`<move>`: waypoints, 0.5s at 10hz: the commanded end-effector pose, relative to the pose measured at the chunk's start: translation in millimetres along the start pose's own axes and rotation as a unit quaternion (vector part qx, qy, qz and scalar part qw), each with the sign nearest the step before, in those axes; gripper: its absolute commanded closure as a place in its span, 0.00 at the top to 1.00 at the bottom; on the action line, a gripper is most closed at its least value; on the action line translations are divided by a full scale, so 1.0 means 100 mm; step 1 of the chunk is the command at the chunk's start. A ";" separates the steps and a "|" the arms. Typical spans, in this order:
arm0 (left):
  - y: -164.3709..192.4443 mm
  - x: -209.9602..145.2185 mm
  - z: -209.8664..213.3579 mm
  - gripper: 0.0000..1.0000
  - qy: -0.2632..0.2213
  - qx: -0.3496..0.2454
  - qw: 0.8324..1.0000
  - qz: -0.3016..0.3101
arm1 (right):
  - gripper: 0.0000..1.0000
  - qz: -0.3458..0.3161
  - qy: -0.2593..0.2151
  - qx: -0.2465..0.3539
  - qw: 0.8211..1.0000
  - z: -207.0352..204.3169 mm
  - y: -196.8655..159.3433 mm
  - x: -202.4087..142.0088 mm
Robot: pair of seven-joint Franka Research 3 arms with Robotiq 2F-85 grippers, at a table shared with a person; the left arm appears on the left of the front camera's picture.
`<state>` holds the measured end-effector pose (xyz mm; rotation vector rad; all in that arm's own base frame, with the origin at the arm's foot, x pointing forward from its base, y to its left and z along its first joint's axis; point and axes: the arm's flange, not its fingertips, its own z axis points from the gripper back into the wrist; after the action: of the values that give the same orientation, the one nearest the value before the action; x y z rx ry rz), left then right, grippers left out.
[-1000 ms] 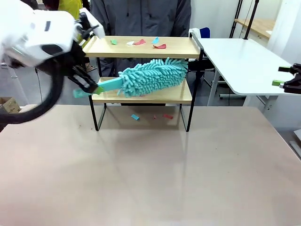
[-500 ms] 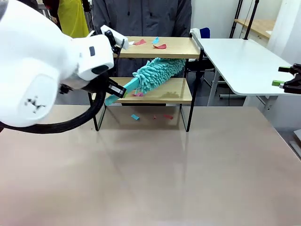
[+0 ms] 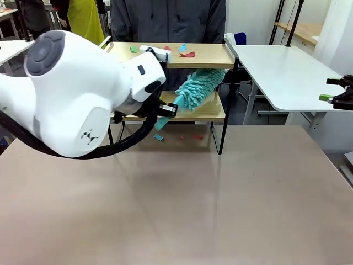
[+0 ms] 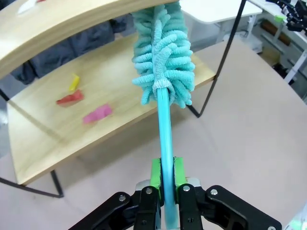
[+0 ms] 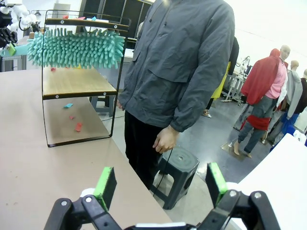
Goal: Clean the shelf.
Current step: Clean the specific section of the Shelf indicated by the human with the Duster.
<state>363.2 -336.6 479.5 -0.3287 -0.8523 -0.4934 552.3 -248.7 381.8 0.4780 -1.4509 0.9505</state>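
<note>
Left gripper clenched on turquoise handle of duster. Fluffy head straight ahead of fingers, over lower board of shelf, tucked under top board. Right gripper released, empty, well apart from shelf.

Progress (judgement): partial, early.
- Pink scrap, red scrap, yellow scrap lie on lower board beside duster head, unswept.
- Top board carries several coloured scraps, apparently untouched.
- Fallen bits on table beneath shelf, likely brushed off.

Left to do: both boards.
</note>
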 end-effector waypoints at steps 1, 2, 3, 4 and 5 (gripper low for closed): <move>-0.19 0.13 -0.20 0.13 0.000 0.003 1.000 0.029 | 1.00 -0.006 0.006 0.000 1.000 -0.01 -0.01 0.07; -0.24 0.17 -0.29 0.13 0.006 0.020 0.999 0.045 | 1.00 -0.006 0.006 0.000 1.000 -0.01 -0.01 0.07; -0.25 0.18 -0.35 0.13 0.011 0.022 0.998 0.059 | 1.00 -0.006 0.006 0.000 1.000 -0.01 -0.01 0.07; -0.29 0.15 -0.43 0.13 0.017 0.024 0.997 0.070 | 1.00 -0.006 0.006 0.000 1.000 -0.01 -0.01 0.07; -0.31 0.13 -0.49 0.13 0.021 0.021 0.997 0.077 | 1.00 -0.006 0.006 0.000 1.000 -0.01 -0.01 0.07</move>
<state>378.6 -353.0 470.2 -0.3468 -0.7887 -0.3772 552.3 -248.7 381.8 0.4780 -1.4508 0.9505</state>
